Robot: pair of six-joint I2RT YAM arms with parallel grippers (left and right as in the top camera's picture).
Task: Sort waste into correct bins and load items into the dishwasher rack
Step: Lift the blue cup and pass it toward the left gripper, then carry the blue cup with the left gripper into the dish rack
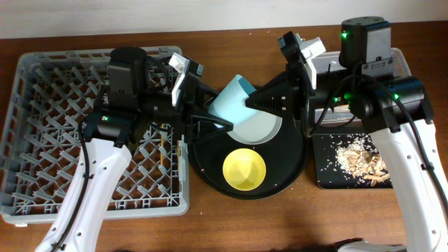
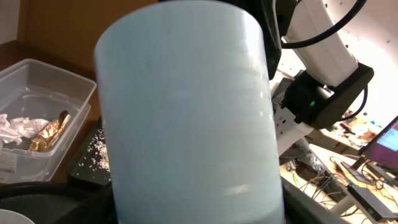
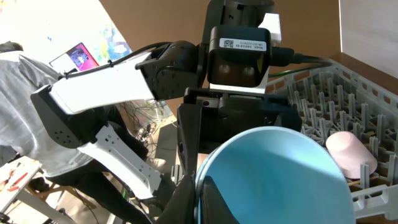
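Observation:
The light-blue cup (image 1: 231, 94) hangs on its side above the large round black tray, between my two grippers. My left gripper (image 1: 215, 109) holds its body from the left; in the left wrist view the cup (image 2: 186, 112) fills the frame between the jaws (image 2: 193, 208). My right gripper (image 1: 250, 103) pinches its rim, one finger inside (image 3: 198, 193) the cup (image 3: 280, 180). The pale plate (image 1: 264, 127) and yellow bowl (image 1: 243, 169) sit on the round tray. The pink cup (image 3: 351, 152) lies in the dishwasher rack (image 1: 42, 140). Tissue (image 2: 13, 129) and foil wrapper (image 2: 50, 129) lie in the clear tub (image 2: 43, 74). Food scraps (image 1: 360, 159) lie in the black rectangular tray (image 1: 323, 150).
The round black tray (image 1: 294, 171) stands between the rack and the black rectangular tray. The clear tub (image 1: 400, 61) is at the back right, mostly under my right arm. A thin wooden stick (image 1: 162, 143), perhaps the chopsticks, shows in the rack under my left arm.

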